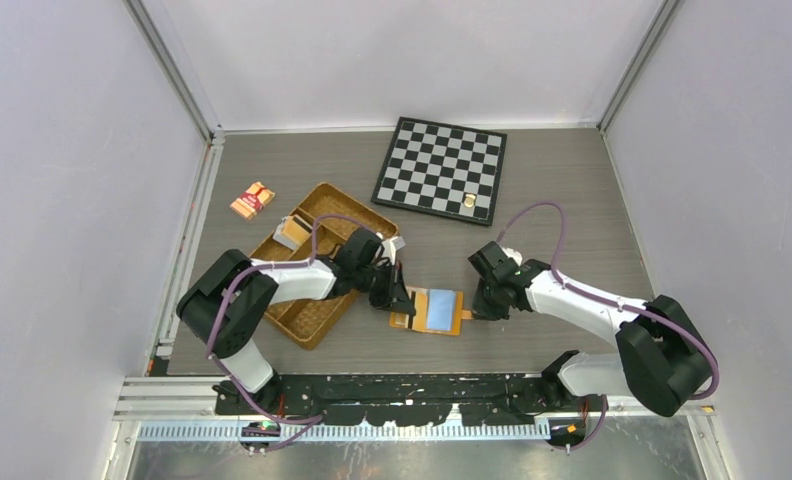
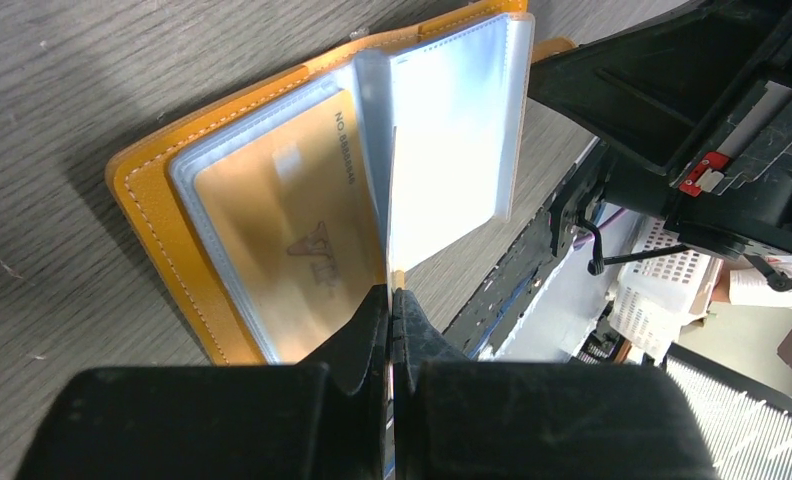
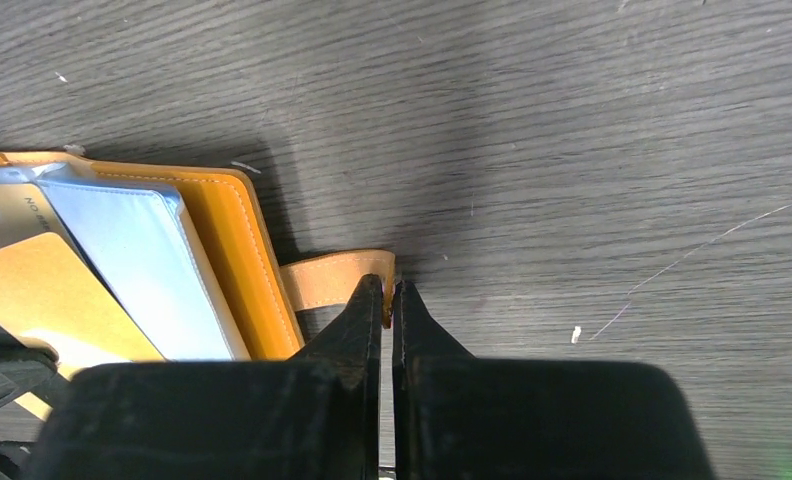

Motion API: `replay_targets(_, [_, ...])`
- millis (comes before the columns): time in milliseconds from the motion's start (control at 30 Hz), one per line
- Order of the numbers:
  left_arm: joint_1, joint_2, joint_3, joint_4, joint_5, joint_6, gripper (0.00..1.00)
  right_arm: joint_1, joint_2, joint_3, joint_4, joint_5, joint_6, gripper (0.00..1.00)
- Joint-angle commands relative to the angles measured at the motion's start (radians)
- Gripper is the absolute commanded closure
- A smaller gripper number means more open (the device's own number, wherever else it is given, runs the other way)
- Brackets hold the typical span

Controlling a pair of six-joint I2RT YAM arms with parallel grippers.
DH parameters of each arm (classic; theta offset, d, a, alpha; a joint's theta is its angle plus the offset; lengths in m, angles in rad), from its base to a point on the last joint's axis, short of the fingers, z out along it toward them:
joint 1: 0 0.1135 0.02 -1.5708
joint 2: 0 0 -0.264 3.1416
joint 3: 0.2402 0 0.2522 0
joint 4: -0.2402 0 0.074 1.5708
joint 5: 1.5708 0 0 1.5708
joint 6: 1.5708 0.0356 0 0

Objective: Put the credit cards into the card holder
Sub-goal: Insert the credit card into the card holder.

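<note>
L tool point(image 2: 391, 297) pinched shut on a gold credit card; R tool point(image 3: 389, 292) shut on card holder's strap point(image 3: 327, 280). Woven tray point(image 1: 357, 198) just under L arm; chessboard point(image 1: 439, 168) well behind.

1 overhead, 2 close wrist views — all share the card holder point(image 1: 455, 312).

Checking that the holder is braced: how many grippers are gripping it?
1. The left gripper is shut on a gold credit card; the right gripper pinches the card holder's strap tab.
</note>
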Motion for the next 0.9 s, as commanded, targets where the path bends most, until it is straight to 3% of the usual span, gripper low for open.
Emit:
replay_targets(0, [0.004,-0.011,0.019,0.034,-0.002,0.009,1.00,0.000,0.012,0.021,-0.011,0.044,-0.006,0.99])
replay_targets(867, [0.005,0.102,0.031,0.138,0.038,-0.001,1.00,0.000,0.031,0.028,-0.012,0.033,-0.009,1.00])
